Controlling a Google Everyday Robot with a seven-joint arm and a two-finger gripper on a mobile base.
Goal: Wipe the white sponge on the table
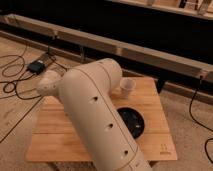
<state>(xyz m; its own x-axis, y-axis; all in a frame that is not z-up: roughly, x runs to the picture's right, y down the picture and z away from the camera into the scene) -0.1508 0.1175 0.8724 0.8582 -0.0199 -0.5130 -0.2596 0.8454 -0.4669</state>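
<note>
The table (155,107), low with a light bamboo-plank top and a tiny dark logo (163,147) near its front right corner, fills the middle of the camera view. My thick off-white arm (95,110) rises from the bottom edge across the table's middle and bends left to a rounded joint (50,85) over the table's left back corner. The gripper is not in view; it lies hidden behind or beyond the arm. The white sponge is hidden or out of view.
A white tapered cup (127,87) stands near the table's back edge, right of the arm. A dark round disc (134,122) shows just right of the arm. Cables (15,80) and a small dark box (36,66) lie on the floor left. A long rail (150,52) runs behind.
</note>
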